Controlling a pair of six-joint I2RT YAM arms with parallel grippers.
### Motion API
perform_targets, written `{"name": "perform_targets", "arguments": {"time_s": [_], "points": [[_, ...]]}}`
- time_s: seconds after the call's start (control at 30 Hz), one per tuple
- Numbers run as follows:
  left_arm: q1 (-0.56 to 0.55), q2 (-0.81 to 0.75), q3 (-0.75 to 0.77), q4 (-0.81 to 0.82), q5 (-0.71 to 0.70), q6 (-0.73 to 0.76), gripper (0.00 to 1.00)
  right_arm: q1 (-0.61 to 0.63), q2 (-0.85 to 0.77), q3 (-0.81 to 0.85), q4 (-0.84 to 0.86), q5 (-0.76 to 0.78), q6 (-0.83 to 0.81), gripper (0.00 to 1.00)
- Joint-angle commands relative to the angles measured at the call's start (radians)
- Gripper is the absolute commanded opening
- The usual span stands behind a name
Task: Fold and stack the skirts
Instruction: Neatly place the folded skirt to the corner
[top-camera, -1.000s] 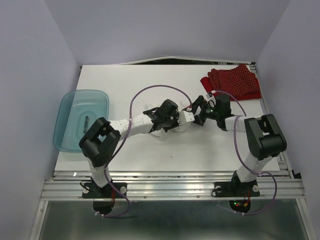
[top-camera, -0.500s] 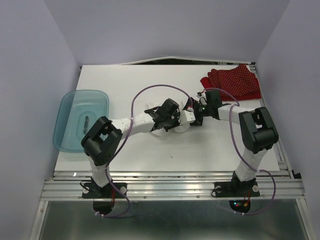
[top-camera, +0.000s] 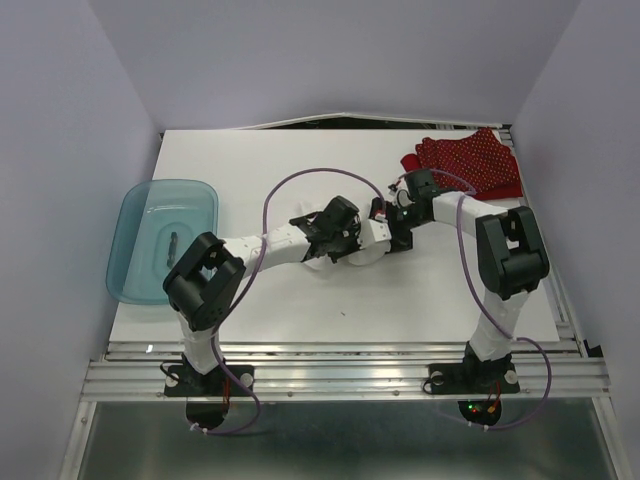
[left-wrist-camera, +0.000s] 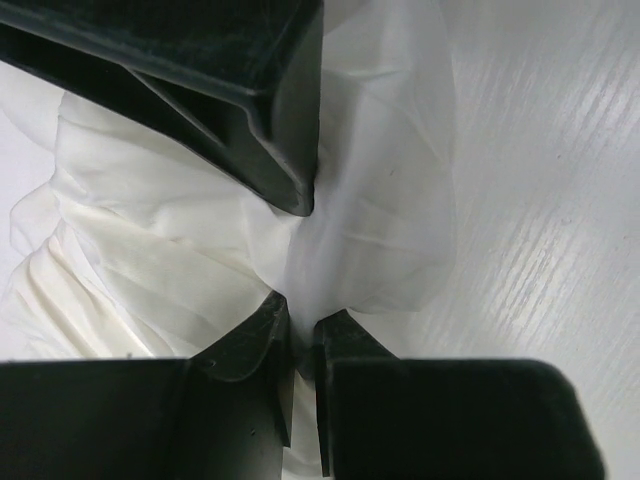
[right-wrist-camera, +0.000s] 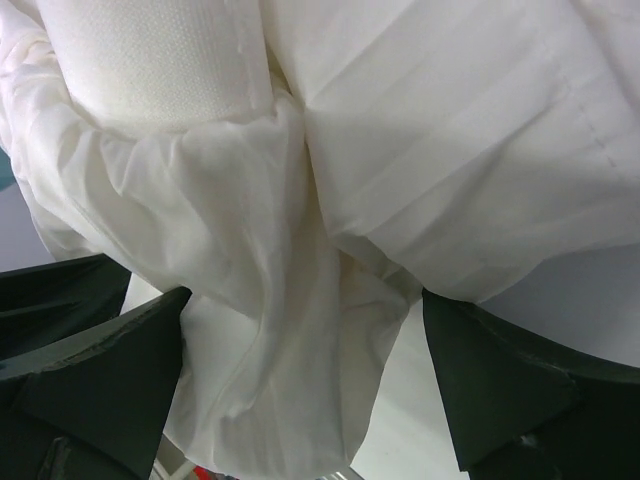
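The white skirt (top-camera: 362, 256) is lying bunched up at the middle of the white table (top-camera: 300, 160), with both arms reaching in over it from either side. In the left wrist view the left gripper (left-wrist-camera: 300, 265) is clamping a thin fold of this skirt: its black, wedge-shaped fingers (left-wrist-camera: 250, 110) are standing close together with a sheer, almost see-through layer of cloth pinched between their tips. The fabric around them is falling in soft pleats and wrinkles, creamier where the layers are doubling up, and it is spreading onto the faintly grained table surface at the right of that view. In the right wrist view the right gripper (right-wrist-camera: 300, 370) is holding its dark fingers (right-wrist-camera: 90, 360) wide apart, one at each lower corner. The skirt's bulk is filling the picture between and above them. A tighter, finely woven band is showing at the upper left, flat pressed pleats are running across the right, and a loose gathered fold is hanging down the middle between the fingers, neither of which is pressing on it. The red skirt (top-camera: 468, 162), dotted with small white spots, is lying in a flat folded shape at the far right corner of the table, just beyond the right arm. A translucent teal plastic tub (top-camera: 135, 225), rectangular with rounded corners, is sitting at the table's left edge, well apart from both skirts.
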Motion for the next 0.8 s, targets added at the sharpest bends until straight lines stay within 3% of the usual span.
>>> {"name": "perform_targets", "arguments": {"time_s": [0.0,0.07,0.17,0.23,0.33,0.5,0.77], "points": [[0.021,-0.005,0.073,0.005,0.024,-0.024,0.0,0.004,0.003,-0.025,-0.074,0.042,0.028,1.0],[0.027,0.001,0.085,-0.004,0.067,-0.047,0.0,0.004,-0.018,-0.083,0.003,0.024,0.102,1.0],[0.036,0.026,0.128,-0.053,0.122,-0.096,0.0,0.004,-0.063,-0.207,0.249,-0.029,0.225,1.0],[0.041,0.038,0.144,-0.061,0.132,-0.111,0.0,0.004,-0.075,-0.231,0.276,-0.023,0.233,1.0],[0.046,0.044,0.141,-0.058,0.13,-0.12,0.0,0.004,-0.066,-0.135,0.16,0.042,0.112,1.0],[0.052,0.05,0.139,-0.053,0.115,-0.13,0.0,0.004,-0.008,0.081,-0.192,0.202,-0.036,1.0],[0.055,0.058,0.158,-0.064,0.11,-0.157,0.0,0.004,-0.009,0.07,-0.27,0.221,-0.027,1.0]]}}
